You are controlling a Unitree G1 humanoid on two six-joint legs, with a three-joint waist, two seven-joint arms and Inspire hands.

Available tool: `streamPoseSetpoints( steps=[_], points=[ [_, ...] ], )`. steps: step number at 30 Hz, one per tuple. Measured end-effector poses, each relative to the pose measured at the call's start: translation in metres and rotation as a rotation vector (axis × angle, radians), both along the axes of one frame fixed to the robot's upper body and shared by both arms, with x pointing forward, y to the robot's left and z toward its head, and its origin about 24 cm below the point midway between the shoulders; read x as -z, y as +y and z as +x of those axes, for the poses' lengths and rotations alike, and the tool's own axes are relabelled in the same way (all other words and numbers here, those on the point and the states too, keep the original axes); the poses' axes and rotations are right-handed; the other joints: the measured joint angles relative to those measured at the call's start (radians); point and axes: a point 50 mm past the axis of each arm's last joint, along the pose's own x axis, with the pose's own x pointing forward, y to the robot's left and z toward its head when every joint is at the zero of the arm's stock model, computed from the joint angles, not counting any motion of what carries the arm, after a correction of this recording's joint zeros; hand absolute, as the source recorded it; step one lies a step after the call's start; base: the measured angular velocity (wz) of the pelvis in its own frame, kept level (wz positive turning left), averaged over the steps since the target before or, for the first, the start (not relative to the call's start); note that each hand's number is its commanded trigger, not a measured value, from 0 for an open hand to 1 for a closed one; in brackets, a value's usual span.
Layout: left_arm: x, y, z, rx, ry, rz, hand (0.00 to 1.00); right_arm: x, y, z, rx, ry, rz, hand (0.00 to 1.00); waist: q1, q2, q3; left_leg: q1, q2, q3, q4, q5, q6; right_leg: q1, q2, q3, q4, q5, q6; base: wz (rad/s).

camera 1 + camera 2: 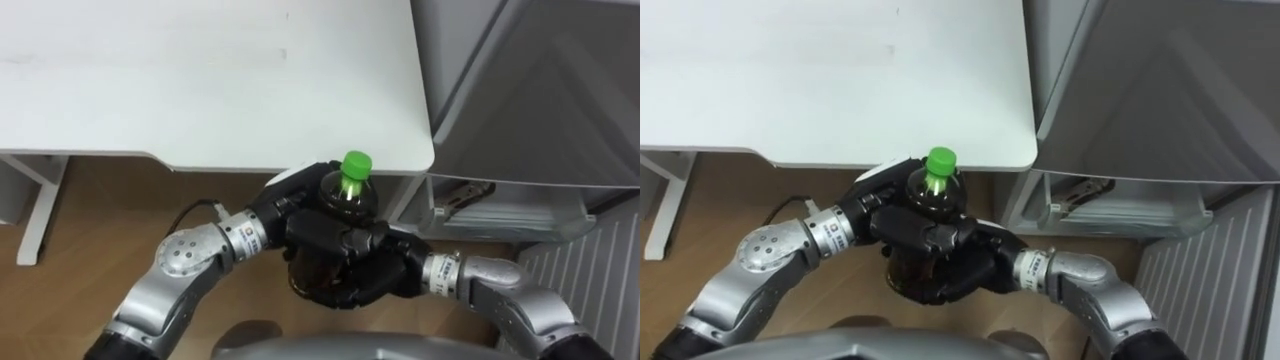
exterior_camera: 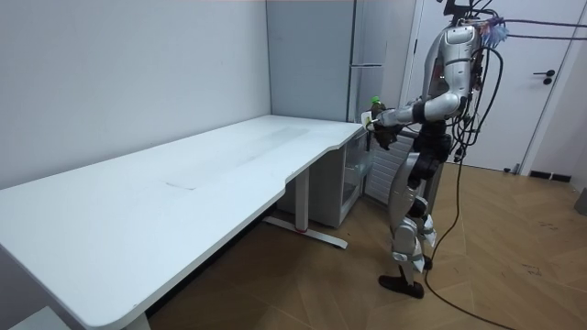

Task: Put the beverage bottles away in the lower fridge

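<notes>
A dark drink bottle (image 1: 345,198) with a green cap (image 1: 355,163) stands upright in front of my chest, just off the white table's near corner. My left hand (image 1: 292,203) comes in from the lower left and curls round the bottle's upper body. My right hand (image 1: 358,262) comes from the lower right and wraps its lower part. In the right eye view the bottle (image 1: 936,192) sits between the left hand (image 1: 883,207) and the right hand (image 1: 952,262). The room view shows me standing at the table's end beside the fridge, with the bottle (image 2: 374,101) held out at chest height.
The white table (image 1: 220,80) spreads ahead and to the left. On the right stands the grey fridge (image 1: 545,90). Below it, the open lower compartment (image 1: 500,212) shows a shelf, and a ribbed white surface (image 1: 585,265) lies at the lower right. The floor is wood.
</notes>
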Motion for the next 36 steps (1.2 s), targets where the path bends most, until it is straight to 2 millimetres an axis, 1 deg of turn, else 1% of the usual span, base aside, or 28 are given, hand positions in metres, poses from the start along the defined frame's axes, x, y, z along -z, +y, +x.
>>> streamPoseSetpoints(
  steps=[4,14,15,17,22,25,32,36],
  points=[
    [-0.002,-0.003,0.003,0.002,-0.011,-0.002,1.00,0.000,0.004,0.001,0.025,-0.001,0.003,1.00,0.000,-0.003,-0.0021,0.003,-0.003,0.000,-0.008,0.000,0.000,0.001,-0.001,-0.004,-0.003,0.000,0.000,0.00],
    [-0.007,-0.007,0.008,-0.032,-0.015,-0.055,1.00,-0.002,0.008,0.003,0.069,-0.007,0.038,1.00,-0.001,-0.002,-0.0030,0.010,-0.004,0.001,-0.009,0.001,0.000,0.003,-0.002,-0.002,-0.007,0.000,0.000,0.00],
    [-0.007,-0.007,0.009,-0.042,-0.012,-0.064,0.81,-0.002,0.009,0.003,0.076,-0.002,0.048,1.00,-0.001,-0.002,-0.0029,0.010,-0.004,0.001,-0.009,0.001,0.000,0.004,-0.002,-0.002,-0.007,0.000,0.000,0.00],
    [-0.008,-0.007,0.010,-0.061,-0.008,-0.085,0.00,-0.002,0.010,0.003,0.091,0.007,0.068,1.00,0.000,-0.002,-0.0028,0.010,-0.004,0.001,-0.008,0.001,0.000,0.005,-0.002,-0.002,-0.007,0.000,0.000,0.00],
    [-0.009,-0.008,0.011,-0.076,0.002,-0.106,0.00,-0.002,0.011,0.002,0.104,0.017,0.092,1.00,-0.001,0.002,-0.0015,0.007,-0.004,0.000,-0.012,0.001,0.000,0.005,-0.002,-0.003,-0.007,0.000,0.000,0.00],
    [-0.010,-0.008,0.012,-0.089,-0.001,-0.119,0.00,-0.002,0.013,0.000,0.123,0.033,0.126,1.00,-0.002,0.003,-0.0020,0.008,-0.004,0.001,-0.012,0.001,0.000,0.005,-0.002,-0.003,-0.006,0.000,0.000,0.00],
    [-0.009,-0.008,0.011,-0.080,0.009,-0.119,0.00,-0.002,0.017,-0.002,0.113,0.044,0.137,1.00,0.000,0.003,-0.0022,0.010,-0.005,0.003,-0.012,0.001,0.000,0.002,-0.001,0.002,-0.006,0.000,0.000,0.00],
    [-0.006,-0.006,0.010,-0.086,0.040,-0.137,0.00,-0.001,0.017,-0.004,0.106,0.051,0.132,1.00,-0.003,0.011,-0.0039,0.011,-0.005,0.003,-0.007,0.001,0.000,0.003,-0.002,0.003,-0.006,0.000,0.000,0.00]
  ],
)
